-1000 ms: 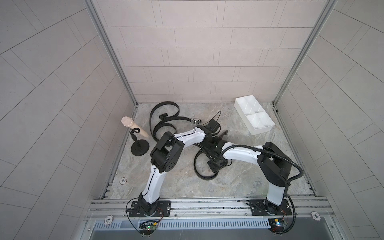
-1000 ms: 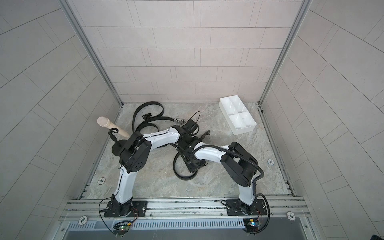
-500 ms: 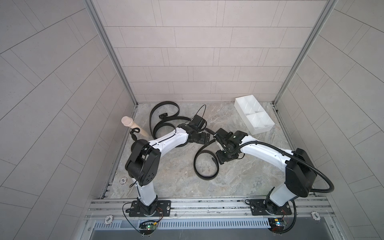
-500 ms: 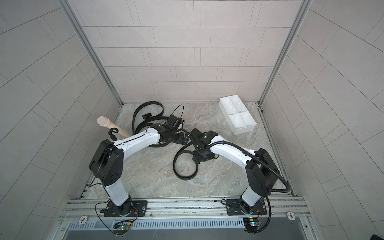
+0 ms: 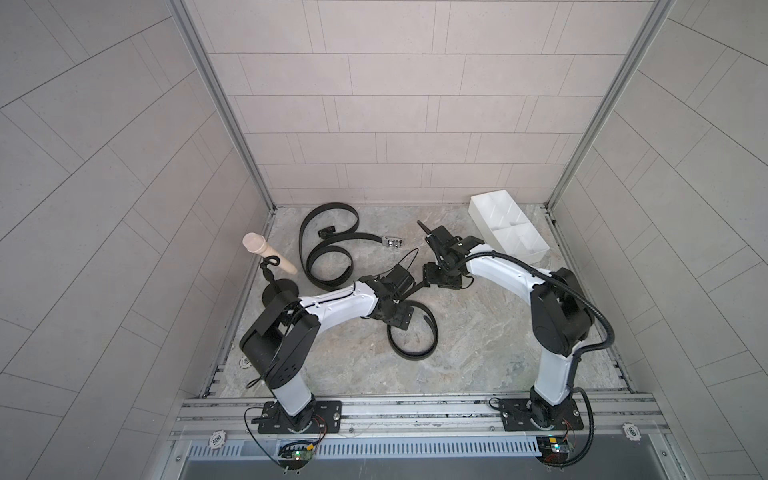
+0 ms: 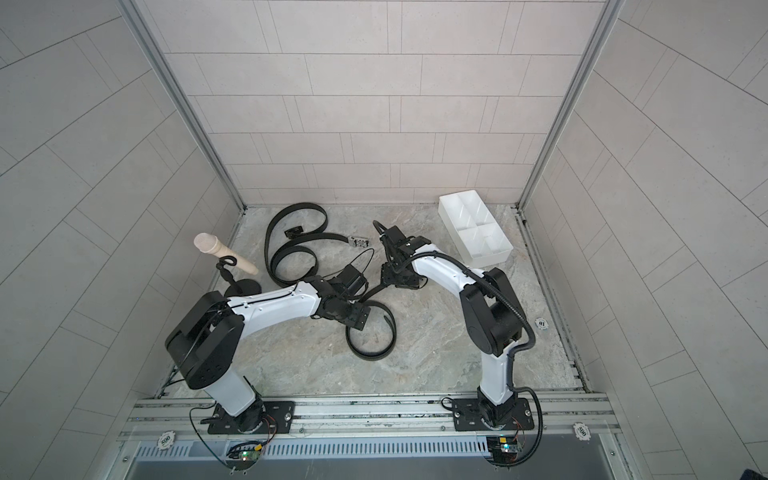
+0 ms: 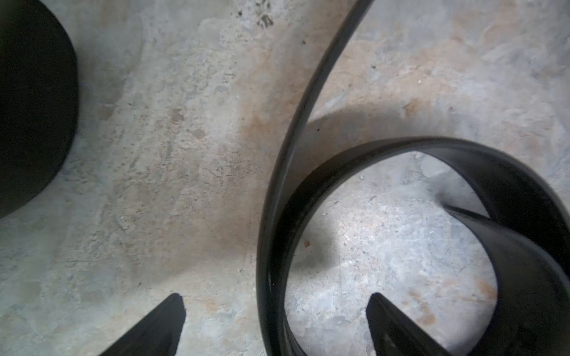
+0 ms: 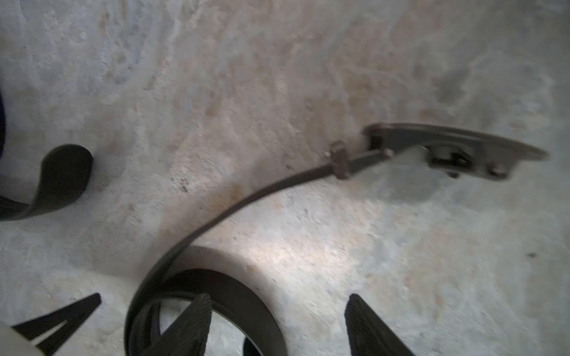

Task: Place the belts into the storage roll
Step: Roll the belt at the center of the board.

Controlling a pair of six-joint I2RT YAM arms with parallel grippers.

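Top views first, Dana: is anything in the storage roll (image 5: 524, 256) yet?

Nothing, Lee. In both top views its compartments are bare white, and it sits at the far right corner of the tabletop (image 5: 478, 353). All three belts (image 5: 330, 205) are out on the stone. Two lie in loose loops at the far left, one ending in a silvery buckle (image 5: 392, 242). The third belt (image 5: 409, 355) curls in the middle, between the two arms and well apart from the storage roll. I'd judge the task barely begun, with every belt left to gather and drop in.

Which one are the arms working on?

The third belt. In the left wrist view the left end effector (image 7: 274, 320) is spread wide. The strap stands on edge between its fingers (image 7: 166, 323) and touches neither, as far as I can see. The round loop swings off past one finger.

And the right side?

The right wrist view is a little blurred, but the right end effector (image 8: 277, 323) is spread too. There is bare tabletop between its fingers (image 8: 370, 323), so it pinches nothing. The belt's loop passes just behind one finger. Its dark buckle (image 8: 447, 151) lies ahead of the tips and apart from them.

So neither has hold of it?

Neither, from what shows here.
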